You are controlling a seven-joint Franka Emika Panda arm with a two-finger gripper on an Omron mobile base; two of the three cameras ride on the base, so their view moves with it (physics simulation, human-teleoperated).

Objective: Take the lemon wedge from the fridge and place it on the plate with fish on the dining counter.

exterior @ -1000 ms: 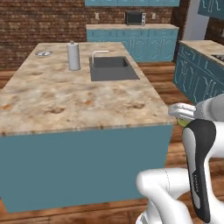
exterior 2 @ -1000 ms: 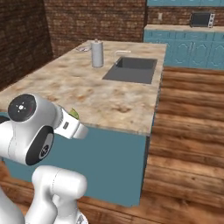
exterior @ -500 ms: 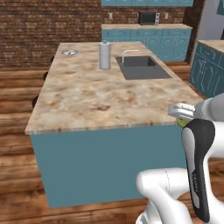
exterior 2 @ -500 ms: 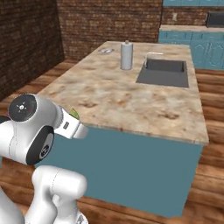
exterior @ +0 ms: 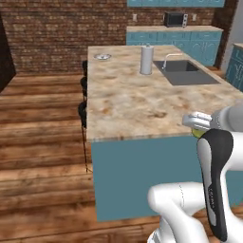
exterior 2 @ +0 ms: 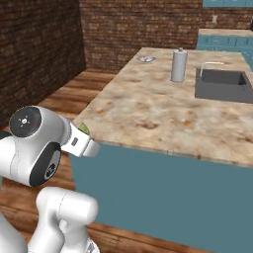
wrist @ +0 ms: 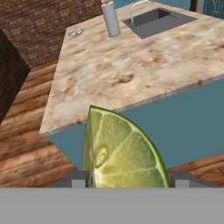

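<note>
the dining counter (exterior: pixel 142 102) is the biggest thing here, a long island with a mottled beige top and a teal base, and it stands in front of the robot with its near corner turned toward the base, probably because the base is driving around it to reach the far end. the sink (exterior: pixel 187 72) is set into the top on the far right, with a grey cylinder (exterior: pixel 146 60) standing just beside it, maybe a paper towel roll. the plate (exterior: pixel 102 57) lies at the far left corner of the top, well apart from the arm, and i cannot tell if fish is on it because it is too small. the gripper (wrist: pixel 127 177) is kept low and close to the robot's body, i think so the load travels safely during the drive. its jaws are closed narrow on the lemon wedge (wrist: pixel 120 151), which stands upright between them with the pointed tip up; in the right base view a bit of green peeks out at the hand (exterior 2: pixel 83 129). compared with the earlier pictures, the whole scene has shifted and the counter now shows more of its left end, so the camera has moved with the base; the wedge keeps its place in the hand.
</note>
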